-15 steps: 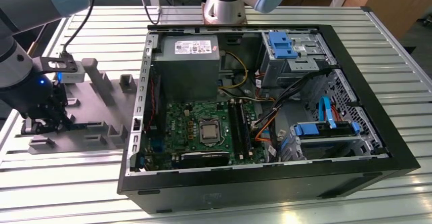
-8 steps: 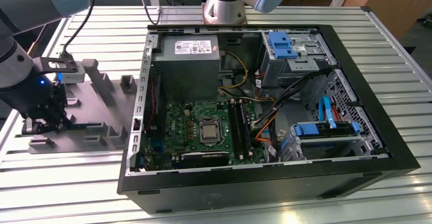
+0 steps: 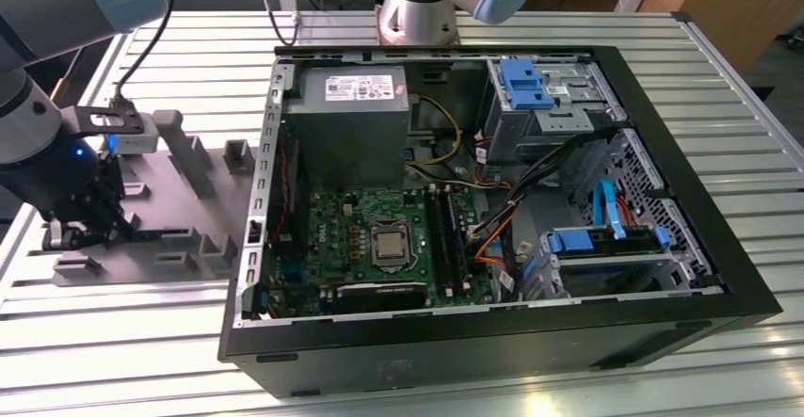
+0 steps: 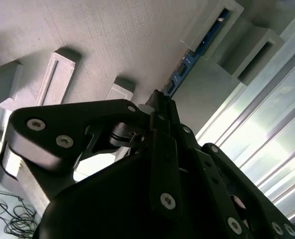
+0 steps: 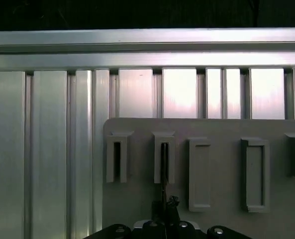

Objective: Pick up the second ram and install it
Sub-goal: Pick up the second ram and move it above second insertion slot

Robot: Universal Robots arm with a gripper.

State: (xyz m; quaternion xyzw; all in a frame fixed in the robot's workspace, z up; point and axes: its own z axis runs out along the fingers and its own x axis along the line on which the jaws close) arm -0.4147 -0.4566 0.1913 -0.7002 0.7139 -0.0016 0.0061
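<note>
In the exterior view the gripper hangs low over the grey holder tray, the open computer case well apart from it. In the second wrist view its fingers pinch the second ram, which runs ahead into a holder block. In the first wrist view the ram stands edge-on just beyond the fingertips.

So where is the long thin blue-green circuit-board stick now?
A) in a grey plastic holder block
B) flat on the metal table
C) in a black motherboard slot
A: the blue-green circuit-board stick runs from the grey plastic holder block to the gripper, outside the black computer case.
</note>
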